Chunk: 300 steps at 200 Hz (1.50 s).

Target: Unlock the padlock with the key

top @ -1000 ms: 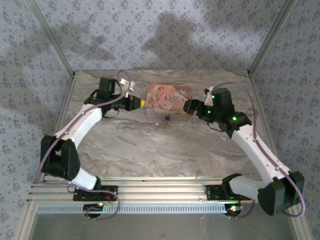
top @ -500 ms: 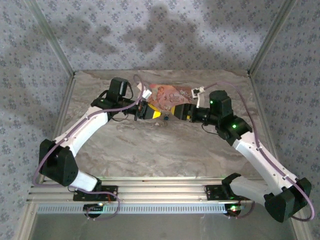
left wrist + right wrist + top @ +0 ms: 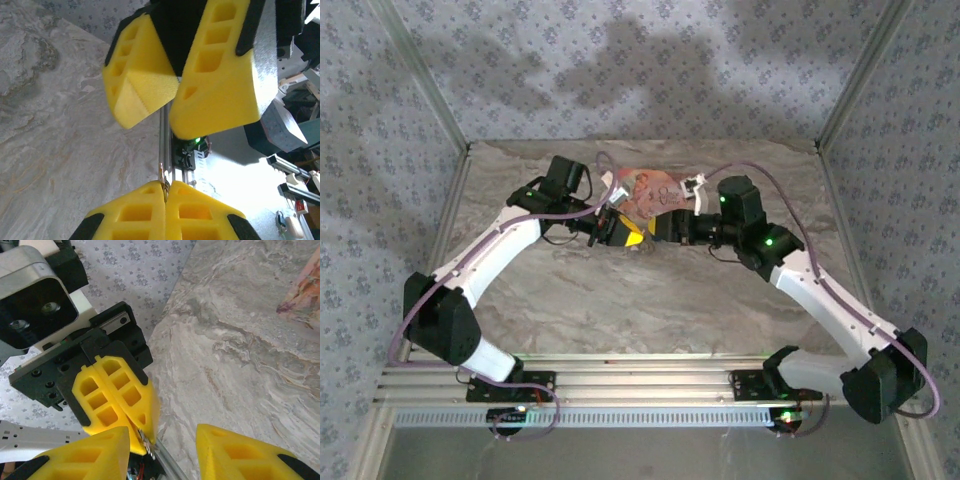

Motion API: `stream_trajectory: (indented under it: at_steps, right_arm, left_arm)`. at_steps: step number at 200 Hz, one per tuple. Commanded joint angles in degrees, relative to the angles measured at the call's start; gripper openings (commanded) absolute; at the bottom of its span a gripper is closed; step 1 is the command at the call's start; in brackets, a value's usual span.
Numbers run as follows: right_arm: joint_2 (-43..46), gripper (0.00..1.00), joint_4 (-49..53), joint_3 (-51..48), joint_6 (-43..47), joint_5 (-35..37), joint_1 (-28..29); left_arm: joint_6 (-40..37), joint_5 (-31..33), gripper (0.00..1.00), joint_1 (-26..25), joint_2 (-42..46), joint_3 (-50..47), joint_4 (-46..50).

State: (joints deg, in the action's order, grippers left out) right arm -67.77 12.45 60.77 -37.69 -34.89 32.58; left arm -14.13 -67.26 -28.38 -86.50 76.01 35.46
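My left gripper (image 3: 631, 235) is shut on the small metal key (image 3: 163, 181), whose tip sticks out past the yellow fingertips. My right gripper (image 3: 660, 229) faces it tip to tip at the middle of the table's far half. In the right wrist view the right gripper (image 3: 161, 452) is open, its fingers (image 3: 87, 455) standing either side of the left gripper (image 3: 146, 434) and the key (image 3: 149, 446). In the left wrist view the right gripper (image 3: 174, 107) hangs just above the key. The padlock is hidden where the grippers meet.
A pink printed pouch (image 3: 658, 188) lies on the marble tabletop (image 3: 640, 300) just behind the grippers, and its corner (image 3: 306, 292) appears in the right wrist view. Metal frame posts (image 3: 455, 150) and patterned walls close in the sides and back. Aluminium rails (image 3: 620, 385) run along the near edge.
Both arms have swung inward until the grippers meet at the centre. The right jaws have narrowed around the left fingertips. The left gripper stayed shut on the key.
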Motion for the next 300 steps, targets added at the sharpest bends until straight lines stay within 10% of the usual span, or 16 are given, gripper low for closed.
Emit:
stream_trajectory:
  at_steps: [1, 110, 166, 215, 300]
  right_arm:
    - [-1.4, 0.39, 1.9, 2.6, 3.1, -2.4, 0.6]
    - [-4.3, 0.31, 5.1, 4.9, 6.1, -4.7, 2.4]
    - [-5.4, 0.0, 5.2, 5.1, 5.9, -3.5, 2.3]
    - [-5.1, 0.0, 5.9, 5.3, 5.8, -0.8, 2.4]
    - [-1.7, 0.0, 12.0, 7.0, 12.1, 8.3, 1.8]
  left_arm:
    - [-3.6, -2.6, 0.0, -0.7, -1.0, 2.6, 3.0]
    - [-4.1, -2.4, 0.0, -0.9, -1.7, 3.6, 5.4]
    - [-4.8, 0.3, 0.0, -1.3, -1.5, 3.5, 6.1]
    - [-0.8, 6.4, 0.02, -1.6, -0.2, 1.2, 0.2]
    - [9.9, 20.8, 0.46, 0.2, 3.7, -3.0, -8.5]
